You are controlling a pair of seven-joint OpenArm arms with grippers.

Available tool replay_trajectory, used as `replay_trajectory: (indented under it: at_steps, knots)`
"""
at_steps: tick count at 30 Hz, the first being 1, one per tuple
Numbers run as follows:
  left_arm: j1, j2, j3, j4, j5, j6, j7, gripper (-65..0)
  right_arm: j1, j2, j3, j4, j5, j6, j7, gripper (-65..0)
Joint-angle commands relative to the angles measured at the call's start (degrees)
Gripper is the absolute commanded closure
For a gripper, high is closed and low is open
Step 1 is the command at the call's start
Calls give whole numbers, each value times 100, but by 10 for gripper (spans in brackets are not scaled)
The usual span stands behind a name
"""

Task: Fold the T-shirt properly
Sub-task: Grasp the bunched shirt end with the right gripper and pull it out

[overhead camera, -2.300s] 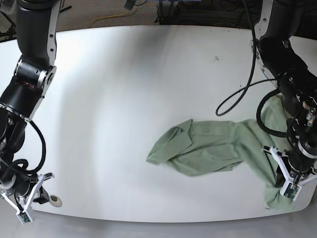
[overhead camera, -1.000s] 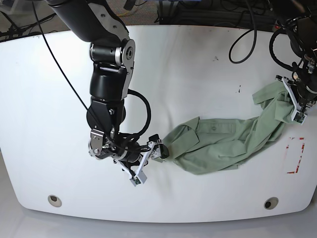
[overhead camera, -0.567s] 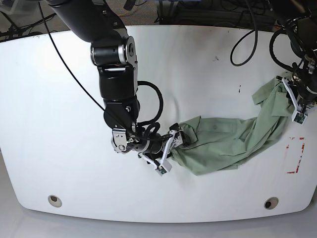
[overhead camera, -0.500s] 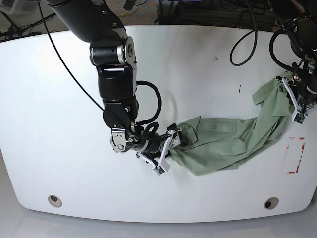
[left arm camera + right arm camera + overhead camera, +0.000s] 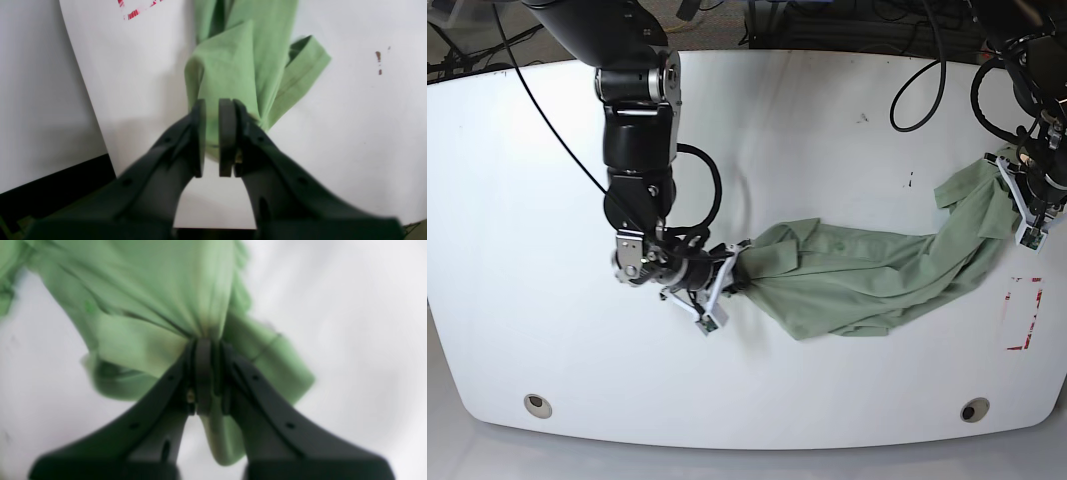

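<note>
The pale green T-shirt lies stretched across the white table. In the base view my right gripper is shut on the shirt's left end, the fabric bunched where it is pinched. The right wrist view shows that gripper with its jaws pressed together on gathered green cloth. My left gripper hovers empty above the shirt's right end near the table's right edge. In the left wrist view the left gripper has nothing between its pads, and the shirt lies below.
A red tape mark sits on the table below the left gripper, seen also as a red mark in the left wrist view. Two round holes lie near the front edge. A black cable hangs at the back right.
My right gripper has shut on the shirt's left end and drawn it leftward, pulling the cloth longer and flatter. The left gripper has moved across and down, and is now still above the right end.
</note>
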Motion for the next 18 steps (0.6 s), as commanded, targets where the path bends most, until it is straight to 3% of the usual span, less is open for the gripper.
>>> replay_trajectory:
  at_steps: [1,5,7,10,13,18]
  knots:
    - [-67,-93,-29,79,6,-3,-66,-68,-79,195,97,1135,71,6,-279,0]
    - [-67,-84,-20,79,-29,-3,-66,-106,-651,573,124,2410,62,6,-992,0]
    - [-85,-76,-20,79,-29,-3,-66,-183,-906,792,124,2867,62,6,-1194,0]
    - [-120,74,-46,79,-3,-3,-66,-368,-1372,1170,141,3421,62,6,-1255,0]
    - [-296,135,-55,70,6,-3,-66,-465,-1670,1337,528,3614,106,6,-1264,0]
    - [-656,408,-55,-431,-38,-3,-66,-485,-1811,1478,1135,3623,220,6,-1466,0]
